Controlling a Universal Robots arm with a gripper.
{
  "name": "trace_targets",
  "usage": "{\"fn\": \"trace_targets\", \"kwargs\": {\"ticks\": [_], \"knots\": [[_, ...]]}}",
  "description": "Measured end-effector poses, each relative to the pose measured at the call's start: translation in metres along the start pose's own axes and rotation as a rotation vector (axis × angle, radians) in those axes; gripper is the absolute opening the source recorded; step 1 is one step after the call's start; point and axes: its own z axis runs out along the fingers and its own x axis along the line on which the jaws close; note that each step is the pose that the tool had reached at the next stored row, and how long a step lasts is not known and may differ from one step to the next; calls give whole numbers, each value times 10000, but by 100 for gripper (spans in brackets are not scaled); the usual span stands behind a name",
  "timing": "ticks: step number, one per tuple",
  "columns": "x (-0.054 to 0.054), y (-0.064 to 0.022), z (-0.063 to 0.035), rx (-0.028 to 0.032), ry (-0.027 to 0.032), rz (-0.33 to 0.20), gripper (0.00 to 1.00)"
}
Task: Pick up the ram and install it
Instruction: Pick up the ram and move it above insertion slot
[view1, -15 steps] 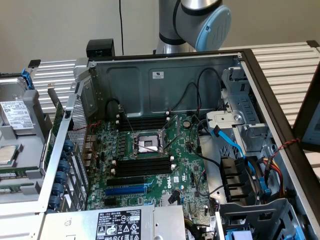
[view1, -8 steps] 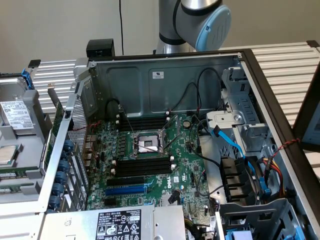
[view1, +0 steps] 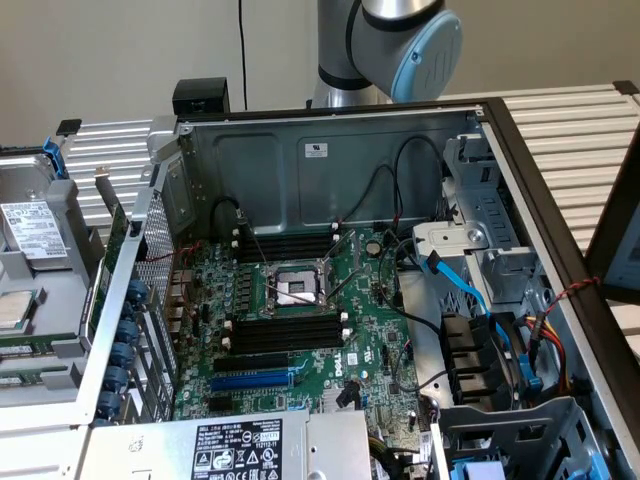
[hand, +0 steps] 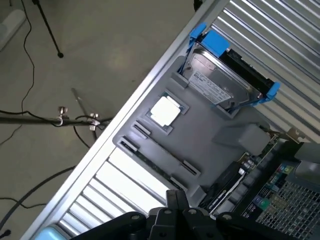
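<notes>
Open computer case (view1: 330, 175) lying on the ribbed metal worktop (view1: 580, 125), with the arm (view1: 400, 40) behind it. On the motherboard (view1: 368, 300) we see banks of empty black memory slots (view1: 285, 335) on either side of the processor socket (view1: 297, 290), a blue expansion slot (view1: 265, 381), and a white mark that appears to read DELL. The power supply label (view1: 235, 450) and the white sticker (view1: 318, 150) on the case wall carry print we cannot read. In the wrist view, a grey tray (hand: 210, 130) beside the case holds a hard drive (hand: 220, 85) in a blue bracket (hand: 212, 40), its label illegible, a processor chip (hand: 165, 111), and what we take to be the ram (hand: 149, 159), standing on edge in a long holder and seen as a thin dark line. The end effector (hand: 176, 199) hangs over one end of that holder, fingers closed together and holding nothing.
</notes>
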Motion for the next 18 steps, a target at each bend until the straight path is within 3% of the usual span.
{"fn": "trace_targets", "kwargs": {"ticks": [18], "knots": [[0, -1, 17, -56, 150, -3266, 10]]}}
